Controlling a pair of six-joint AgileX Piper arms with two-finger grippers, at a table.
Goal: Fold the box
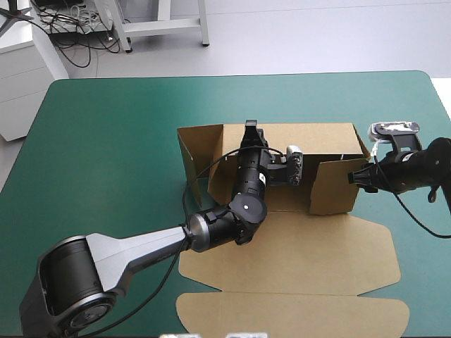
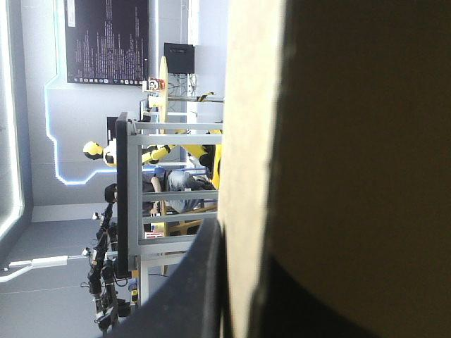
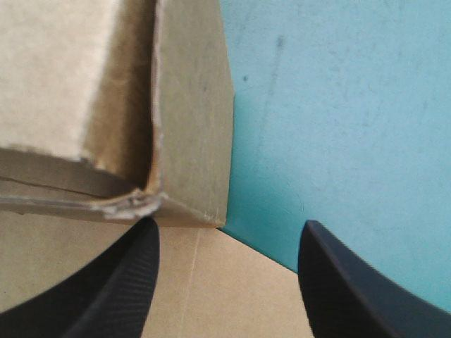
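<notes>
The brown box (image 1: 303,243) lies in the middle of the table, its back wall (image 1: 317,139) and both side walls raised and its lid flat toward the front edge. My left gripper (image 1: 250,132) reaches over the box floor to the back wall's top edge. In the left wrist view that wall (image 2: 338,141) fills the right half of the picture, with a black finger (image 2: 187,289) pressed against its face. My right gripper (image 1: 356,176) stands open at the outer corner of the right wall (image 1: 331,186). In the right wrist view that corner (image 3: 190,141) sits just ahead of the gripper (image 3: 229,232).
Bare teal-green cover (image 1: 106,141) lies left of the box and beyond it. The lid's front flap (image 1: 289,313) reaches almost to the table's front edge. The right arm hangs near the table's right edge (image 1: 440,105).
</notes>
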